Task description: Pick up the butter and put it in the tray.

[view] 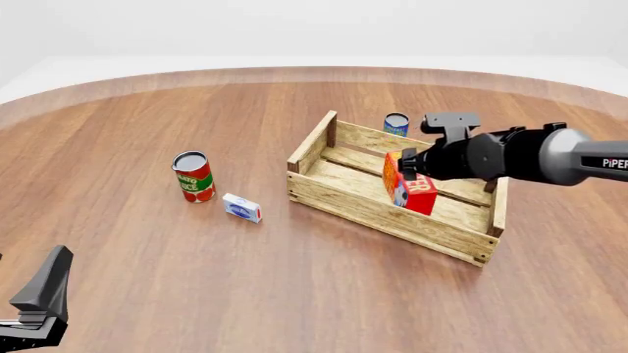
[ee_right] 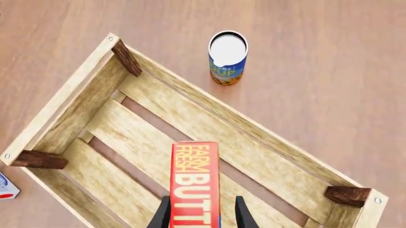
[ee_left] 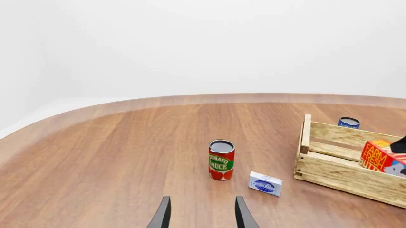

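The butter (view: 407,184), a red-and-orange carton, stands inside the tray (view: 383,217) of light wooden slats, leaning a little. My right gripper (ee_right: 203,211) hangs over it with one finger on each side. In the right wrist view the butter (ee_right: 195,185) lies against one finger, and wood shows in the gap to the other, so the gripper is open. My left gripper (ee_left: 203,213) is open and empty, low over the near left of the table, far from the tray (ee_left: 343,173). The butter (ee_left: 379,156) also shows in the left wrist view.
A red tomato sauce can (view: 193,176) and a small white-and-blue box (view: 241,207) stand left of the tray. A blue can (view: 395,124) stands just beyond the tray's far side. The round wooden table's edge curves around the back.
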Motion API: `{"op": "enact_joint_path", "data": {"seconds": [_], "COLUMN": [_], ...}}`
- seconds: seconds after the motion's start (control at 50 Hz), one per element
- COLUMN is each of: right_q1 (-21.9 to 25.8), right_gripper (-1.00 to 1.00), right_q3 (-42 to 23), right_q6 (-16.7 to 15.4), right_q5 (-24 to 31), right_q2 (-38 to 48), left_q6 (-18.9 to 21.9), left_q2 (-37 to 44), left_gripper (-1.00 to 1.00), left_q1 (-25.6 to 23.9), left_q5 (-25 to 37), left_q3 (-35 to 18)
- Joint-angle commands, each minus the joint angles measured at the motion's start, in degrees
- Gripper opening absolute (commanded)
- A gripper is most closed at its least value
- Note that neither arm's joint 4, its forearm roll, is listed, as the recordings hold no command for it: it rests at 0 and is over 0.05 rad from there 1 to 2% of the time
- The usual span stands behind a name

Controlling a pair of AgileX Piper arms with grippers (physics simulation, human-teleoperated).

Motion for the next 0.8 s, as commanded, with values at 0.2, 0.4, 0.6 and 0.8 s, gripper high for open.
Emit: {"op": "enact_joint_path", "data": {"seconds": [0.2,0.4,0.6,0.8], "right_q1": [-0.6,-1.2,-1.7,-2.8], "right_gripper": [1.00,1.00,1.00,1.00], "right_q3": [0.5,0.6,0.9,1.0], "right_q6": [-0.5,-0.5,-0.6,-0.7], "right_q5": [-1.0,-1.4,-2.0,-2.5], "right_q2": [-0.8,-1.2,-1.5,-1.9], "left_q6": [0.0,0.0,0.0,0.0], "left_q2": [0.0,0.0,0.0,0.0], "left_gripper": [1.00,1.00,1.00,1.00], "left_q1": [0.0,0.0,0.0,0.0], "left_q5": [0.0,0.0,0.0,0.0], "left_q3": [0.0,0.0,0.0,0.0]}}
